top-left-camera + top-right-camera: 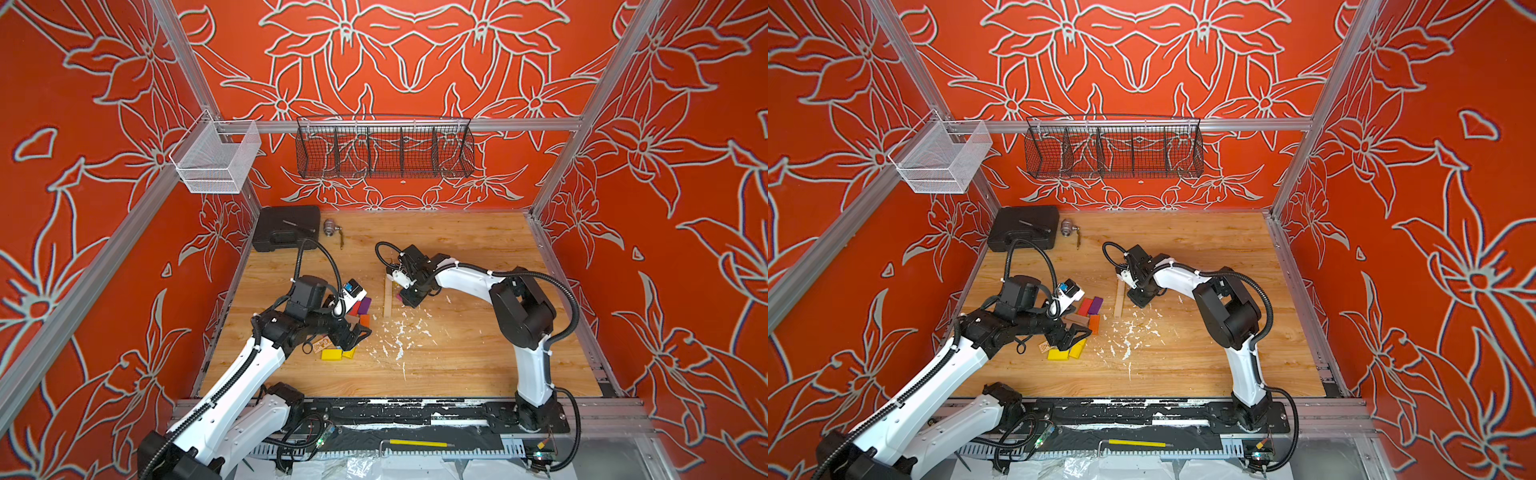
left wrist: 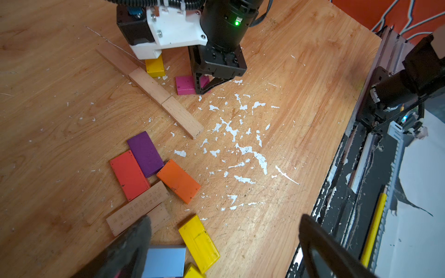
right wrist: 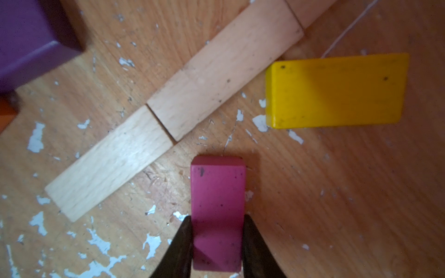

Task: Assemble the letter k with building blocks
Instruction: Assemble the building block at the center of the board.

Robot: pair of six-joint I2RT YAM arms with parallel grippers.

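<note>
Orange flower-printed walls (image 1: pixel 374 62) box in a worn, grainy wooden tabletop (image 1: pixel 457 365). Near its middle three plain wood planks (image 3: pixel 216 79) lie flat, end to end. I read that row as the K's stem, so the diagonals are the step in hand.

My left gripper (image 2: pixel 226 240) hangs with its fingers wide apart, holding nothing, above the spare pile (image 2: pixel 130 173) of red, purple, orange, yellow, light blue and printed pieces.

A yellow block (image 3: pixel 337 91) lies just beside the stem. My right gripper (image 3: pixel 218 221) is down at the table with its dark fingers clamped on both long sides of the magenta block (image 3: pixel 218 187), which sits near the stem but apart from it.

Next, I judge, that block must swing to a slant and meet the stem gently. These are smooth, painted, sharp-edged slabs and look likely to slide. White paint flecks (image 2: pixel 231 130) litter the grain.
</note>
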